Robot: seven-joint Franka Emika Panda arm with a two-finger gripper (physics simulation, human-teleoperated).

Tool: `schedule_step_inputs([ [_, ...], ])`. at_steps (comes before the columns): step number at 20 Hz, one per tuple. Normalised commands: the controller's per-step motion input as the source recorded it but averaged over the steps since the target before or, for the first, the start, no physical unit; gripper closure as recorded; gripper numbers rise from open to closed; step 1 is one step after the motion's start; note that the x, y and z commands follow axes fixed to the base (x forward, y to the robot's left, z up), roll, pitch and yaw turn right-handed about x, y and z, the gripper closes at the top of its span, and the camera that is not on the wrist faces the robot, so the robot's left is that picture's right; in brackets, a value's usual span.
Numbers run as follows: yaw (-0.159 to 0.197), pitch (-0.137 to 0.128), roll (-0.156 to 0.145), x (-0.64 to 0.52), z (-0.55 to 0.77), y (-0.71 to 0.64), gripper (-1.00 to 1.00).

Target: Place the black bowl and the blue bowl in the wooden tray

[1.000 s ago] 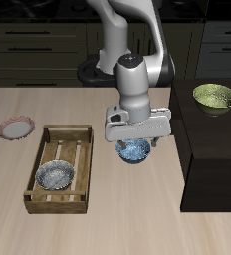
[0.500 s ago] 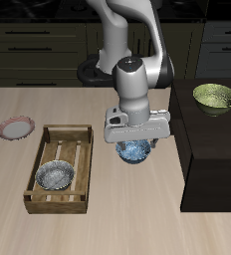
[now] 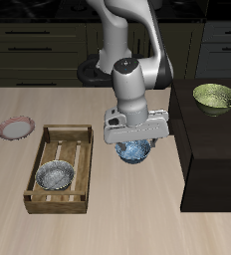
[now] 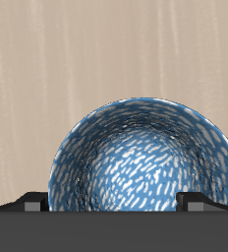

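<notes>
The blue bowl (image 3: 134,152) stands on the table beside the wooden tray (image 3: 46,135), between it and a dark cabinet. My gripper (image 3: 134,141) hangs directly over the bowl and covers its far rim. In the wrist view the blue bowl (image 4: 141,162) fills the lower middle of the frame close below, its pale mottled inside partly cut off by the gripper. The gripper (image 4: 114,203) is open, its fingertips (image 4: 28,203) set wide apart with nothing between them. The black bowl (image 3: 56,176) sits inside the tray, at the end nearer the table's front edge.
A small pink plate (image 3: 15,127) lies on the table to the left of the tray. A yellow-green bowl (image 3: 215,98) rests on top of the dark cabinet (image 3: 212,159), which rises close beside the blue bowl. My own base sits at the back.
My gripper has shifted very slightly toward the tray above the blue bowl. Both bowls stay where they were.
</notes>
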Motion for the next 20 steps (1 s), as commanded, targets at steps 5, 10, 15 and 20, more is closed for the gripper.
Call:
schedule_step_inputs([
  [5,0.032,0.016,0.021,0.17,-0.38,0.17,-1.00],
  [10,0.049,0.043,0.037,0.04,-0.40,0.21,-1.00],
  [15,-0.044,0.018,0.091,-0.23,-0.18,0.19,1.00],
  [20,-0.012,-0.025,0.047,-0.17,0.14,0.10,1.00],
])
